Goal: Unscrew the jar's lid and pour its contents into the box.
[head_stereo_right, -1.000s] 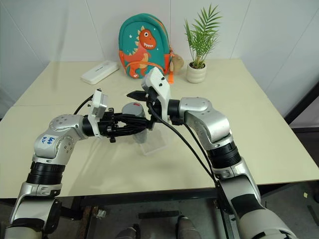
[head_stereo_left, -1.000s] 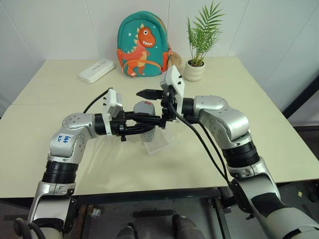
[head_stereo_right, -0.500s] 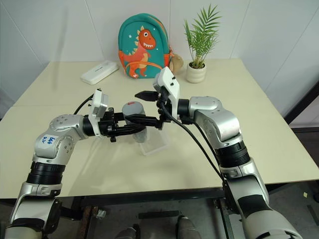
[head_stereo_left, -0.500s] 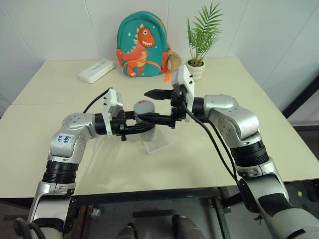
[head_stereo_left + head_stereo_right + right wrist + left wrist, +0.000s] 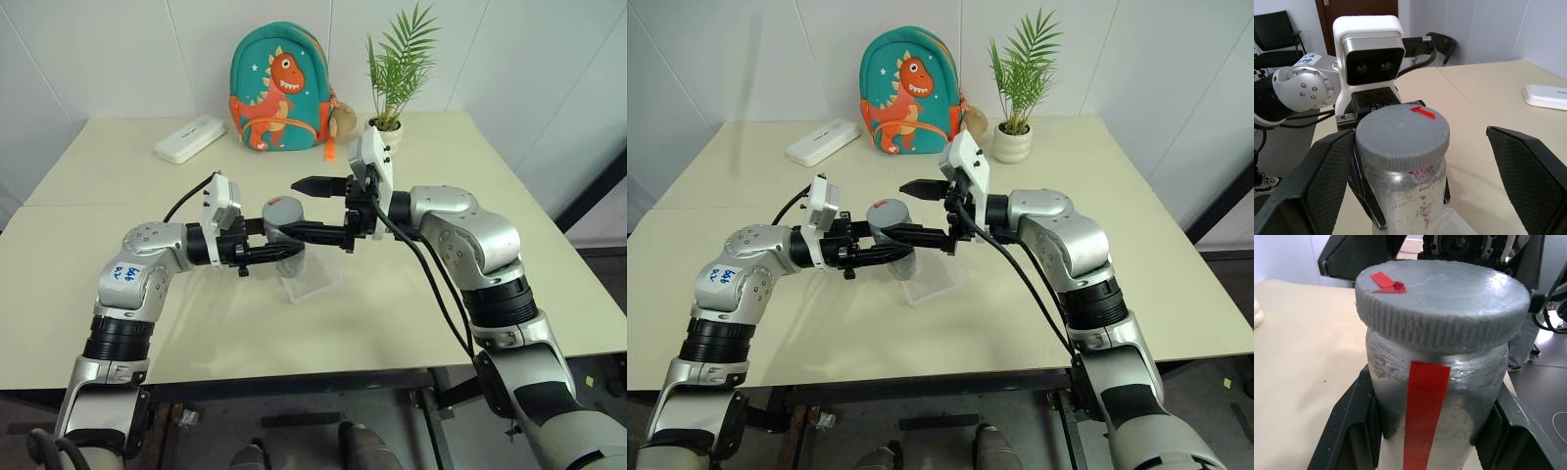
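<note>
From the head views, a cream table (image 5: 118, 176) carries a dinosaur backpack (image 5: 279, 88) at twelve o'clock, a potted palm (image 5: 392, 93) at one o'clock and a flat white case (image 5: 190, 138) at eleven o'clock, all well apart from the arms. The left gripper (image 5: 286, 251) is clamped on the jar (image 5: 282, 225), which stands upright above the box (image 5: 312, 278), its long axis vertical and the lid (image 5: 283, 210) screwed on top. The right gripper (image 5: 306, 208) points level at the jar from three o'clock, fingers spread wide to either side of the lid; the lower finger crosses the jar's body and hides part of it. In the left wrist view, the jar (image 5: 1437, 411) shows a red strip down its side, the lid (image 5: 1442, 298) a ridged rim with a red mark, and the right gripper's housing blocks the background. In the right wrist view, both wide-spread fingers (image 5: 1528, 171) flank the lid (image 5: 1402, 134), not touching; a corner of the box (image 5: 1462, 220) is cut off below. The contents cannot be made out.
</note>
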You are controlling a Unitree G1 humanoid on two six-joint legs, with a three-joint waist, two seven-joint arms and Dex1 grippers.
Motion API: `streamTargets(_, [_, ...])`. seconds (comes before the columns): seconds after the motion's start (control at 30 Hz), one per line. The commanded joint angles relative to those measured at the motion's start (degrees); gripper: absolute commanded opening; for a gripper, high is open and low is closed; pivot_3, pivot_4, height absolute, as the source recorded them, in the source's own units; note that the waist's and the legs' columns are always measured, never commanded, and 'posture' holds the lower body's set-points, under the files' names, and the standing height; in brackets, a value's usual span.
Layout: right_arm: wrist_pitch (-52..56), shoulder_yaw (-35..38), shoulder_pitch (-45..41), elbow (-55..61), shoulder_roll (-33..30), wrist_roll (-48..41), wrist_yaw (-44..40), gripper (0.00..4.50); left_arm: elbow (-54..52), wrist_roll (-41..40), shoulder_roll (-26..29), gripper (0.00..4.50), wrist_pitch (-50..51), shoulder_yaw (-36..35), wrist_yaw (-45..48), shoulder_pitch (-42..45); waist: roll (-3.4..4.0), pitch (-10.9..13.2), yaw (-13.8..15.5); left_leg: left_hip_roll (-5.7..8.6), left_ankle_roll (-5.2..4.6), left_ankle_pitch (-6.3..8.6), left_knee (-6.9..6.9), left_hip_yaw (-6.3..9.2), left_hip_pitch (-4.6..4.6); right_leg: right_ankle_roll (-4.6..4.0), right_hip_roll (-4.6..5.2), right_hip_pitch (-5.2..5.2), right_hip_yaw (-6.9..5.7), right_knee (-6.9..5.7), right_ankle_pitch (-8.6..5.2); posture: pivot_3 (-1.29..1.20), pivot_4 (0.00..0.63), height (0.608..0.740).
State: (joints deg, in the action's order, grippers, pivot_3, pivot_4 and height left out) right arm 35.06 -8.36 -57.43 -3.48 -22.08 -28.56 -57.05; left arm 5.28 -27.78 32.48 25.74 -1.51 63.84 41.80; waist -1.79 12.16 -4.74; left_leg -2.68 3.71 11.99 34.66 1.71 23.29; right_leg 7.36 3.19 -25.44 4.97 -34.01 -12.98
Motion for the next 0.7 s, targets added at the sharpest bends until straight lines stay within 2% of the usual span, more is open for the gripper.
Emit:
streamTargets(0.03, [-0.21, 3.43, -0.37, 0.45, -1.52, -0.58, 0.26, 4.47, -1.37, -0.96, 0.57, 1.96, -0.7, -0.89, 0.98, 0.36, 0.0, 0.0, -0.01, 0.0, 0.0, 0.0, 0.0, 0.0, 0.0, 0.0, 0.0, 0.0, 0.0, 0.0, 0.0, 0.0, 0.15, 0.74])
streamTargets(0.7, [2.24, 5.52, 0.06, 3.49, -0.95, -6.05, -1.83, 4.47, 1.62, 0.29, 2.22, 1.96, -2.0, -0.39, 3.81, 2.19, 0.0, 0.0, -0.01, 0.0, 0.0, 0.0, 0.0, -0.02, 0.0, 0.0, 0.0, 0.0, 0.02, 0.02, 0.0, 0.0, 0.15, 0.74])
